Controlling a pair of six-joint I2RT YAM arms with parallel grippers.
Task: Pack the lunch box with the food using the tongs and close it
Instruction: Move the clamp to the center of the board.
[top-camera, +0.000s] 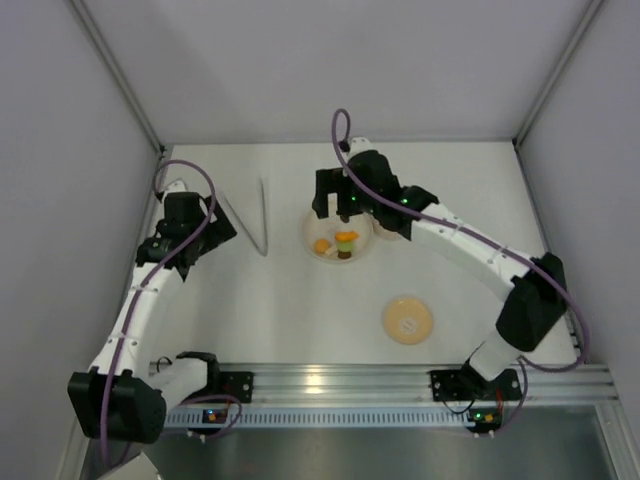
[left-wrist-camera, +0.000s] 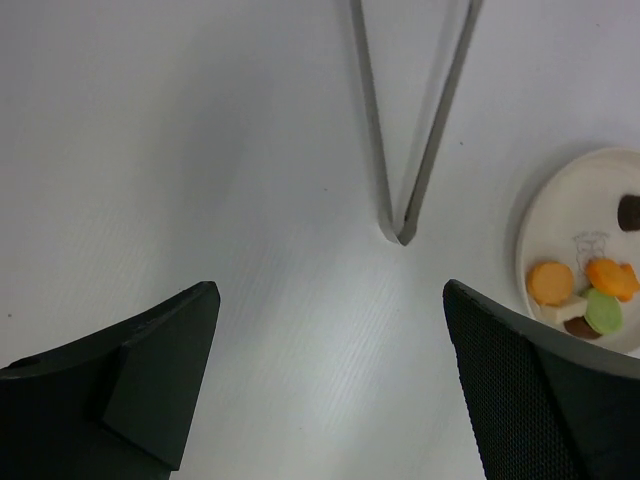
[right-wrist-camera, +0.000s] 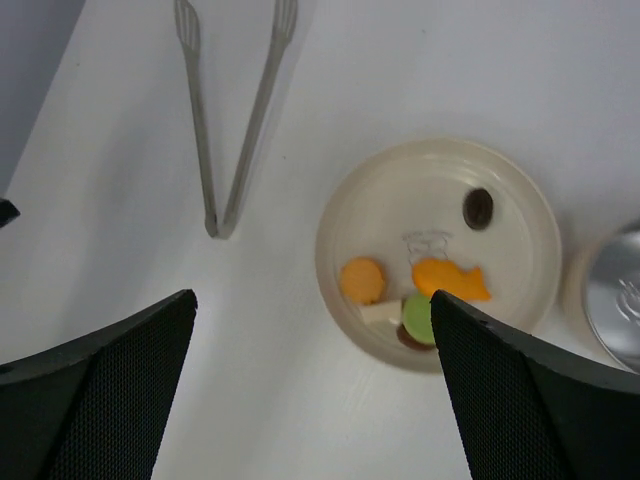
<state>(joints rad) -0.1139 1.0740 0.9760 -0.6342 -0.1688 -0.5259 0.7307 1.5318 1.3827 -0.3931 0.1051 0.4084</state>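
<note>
Overhead, the white table (top-camera: 300, 310) sat boxed in by pale grey wall panels (top-camera: 350, 70) on three sides, with a ribbed aluminium rail (top-camera: 330, 380) along its near edge where both arms were bolted. The surface was matte and plain, with a soft glare on the rail.

The right pincer (right-wrist-camera: 312, 300) hung spread wide with nothing between its fingers. Just ahead of it, partly under its right finger, lay the cream plate (right-wrist-camera: 440, 180) carrying the food (right-wrist-camera: 450, 278): a round orange piece, an orange fish-shaped piece, a green one over a brown one, a pale white bit and a dark brown piece farther out. The lunch box (right-wrist-camera: 612, 300) stood to that pincer's right, just beside the plate's rim, open, with its shiny steel inside showing. Its tan lid (top-camera: 408, 320) lay flat on the table well behind this pincer, nearer the arm's base.

The tongs (right-wrist-camera: 200, 140) lay flat ahead and to the left of the right pincer, apart from the plate.

The left pincer (left-wrist-camera: 328, 295) was likewise spread and empty above bare table. The hinge of the tongs pointed toward it from just ahead, their two arms splayed away, and the plate lay off to its right.
</note>
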